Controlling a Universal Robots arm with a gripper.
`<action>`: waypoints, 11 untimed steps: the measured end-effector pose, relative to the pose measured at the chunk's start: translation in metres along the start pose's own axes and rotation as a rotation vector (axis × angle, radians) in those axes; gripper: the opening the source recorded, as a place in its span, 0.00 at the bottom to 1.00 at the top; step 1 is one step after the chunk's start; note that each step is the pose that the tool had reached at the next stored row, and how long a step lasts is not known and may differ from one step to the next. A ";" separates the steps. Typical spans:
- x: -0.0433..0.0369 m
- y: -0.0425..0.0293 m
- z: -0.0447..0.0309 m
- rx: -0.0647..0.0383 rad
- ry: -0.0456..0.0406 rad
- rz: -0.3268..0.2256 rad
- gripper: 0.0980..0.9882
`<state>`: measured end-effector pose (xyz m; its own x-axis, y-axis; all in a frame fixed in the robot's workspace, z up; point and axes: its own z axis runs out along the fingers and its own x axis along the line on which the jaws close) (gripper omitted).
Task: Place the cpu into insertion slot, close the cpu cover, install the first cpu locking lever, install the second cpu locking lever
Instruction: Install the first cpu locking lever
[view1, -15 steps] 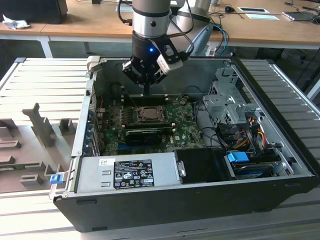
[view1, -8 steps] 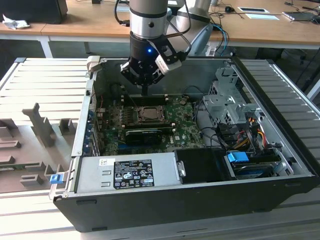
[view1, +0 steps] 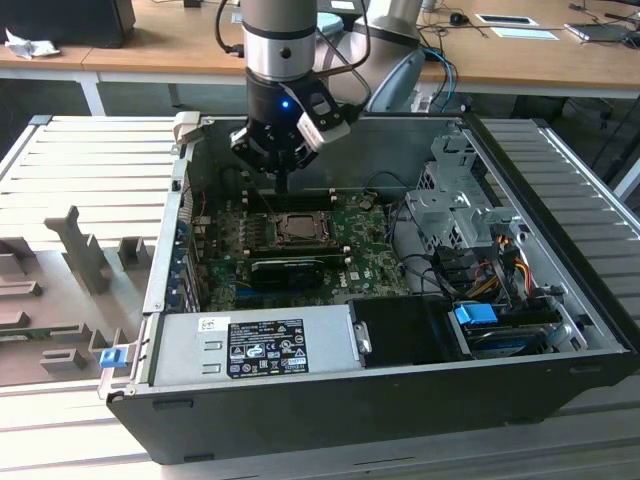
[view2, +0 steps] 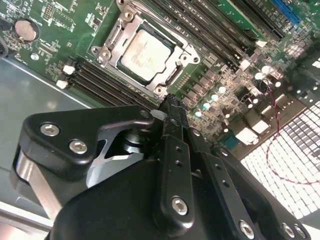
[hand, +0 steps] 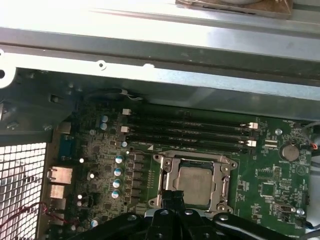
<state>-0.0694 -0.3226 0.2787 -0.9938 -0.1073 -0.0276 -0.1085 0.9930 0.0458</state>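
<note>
**Chip seated under its frame, jaws at the socket's edge**

The cpu (view2: 146, 55) lies flat in the insertion slot (view2: 171, 75), its silver-grey top showing through the window of the cpu cover (view2: 111, 48), which appears to be folded down around it. Whether either locking lever is latched cannot be told.

The jaws look pressed together with nothing between them. In the second wrist view their tip hangs just beside one edge of the cover frame, near the memory slots (hand: 185, 132).

By its look the chip is light, stiff and smooth, and the pins under it are probably fragile, so it wants holding by its edges only. The cover is thin sheet metal, springy and likely to bend if pushed off its hinge line.

The motherboard (view1: 370, 265) sits deep in an open computer case (view1: 400, 400), with steel walls, drive cages and cable bundles close around. Approach is mostly from above. The case rests on a ridged grey bench (view1: 80, 160).
</note>
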 end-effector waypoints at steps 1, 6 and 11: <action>0.0018 0.0002 0.0001 0.001 -0.0120 -0.001 0.01; 0.0051 0.0004 0.0021 0.003 -0.0318 -0.001 0.01; 0.0072 0.0006 0.0029 0.003 -0.0337 -0.001 0.01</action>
<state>-0.0766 -0.3226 0.2756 -0.9924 -0.1071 -0.0613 -0.1099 0.9930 0.0433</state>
